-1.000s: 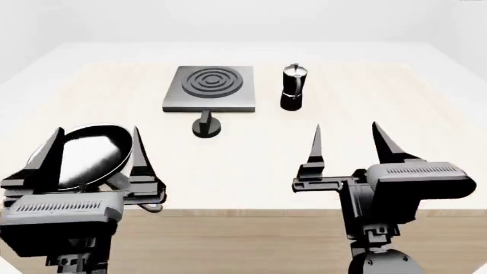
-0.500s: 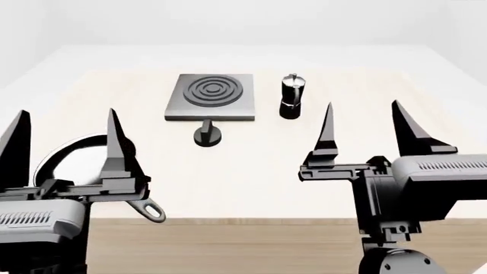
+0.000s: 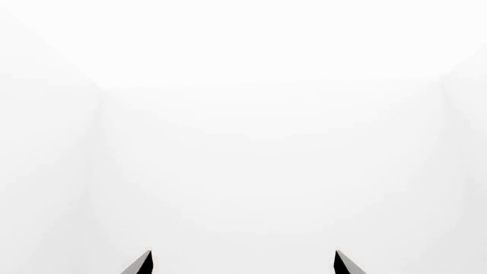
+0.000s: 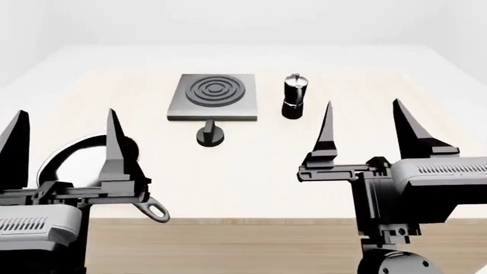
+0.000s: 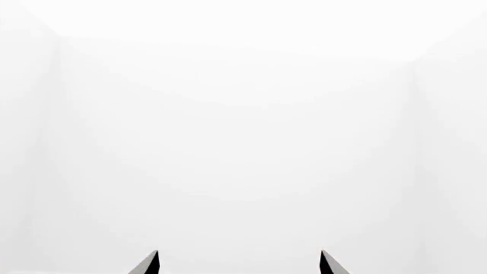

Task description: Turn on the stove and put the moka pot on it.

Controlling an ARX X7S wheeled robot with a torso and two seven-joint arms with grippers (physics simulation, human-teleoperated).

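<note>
- Near the table's front edge, well to the left of the stove (image 4: 213, 96), the left gripper (image 4: 64, 149) points up with its jaws spread and nothing between them. A frying pan (image 4: 76, 157) sits behind it.
- Just in front of the stove sits its small black knob (image 4: 211, 136), not touching either gripper.
- Just to the right of the stove stands the moka pot (image 4: 295, 97), upright.
- Nearer than the stove and to its right, the right gripper (image 4: 363, 131) is spread wide and empty too. It looks closer to the pot, so this arm seems the better one for it.

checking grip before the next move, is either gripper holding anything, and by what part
Nothing is held. The left gripper and right gripper are both open and empty, fingers pointing up.
</note>
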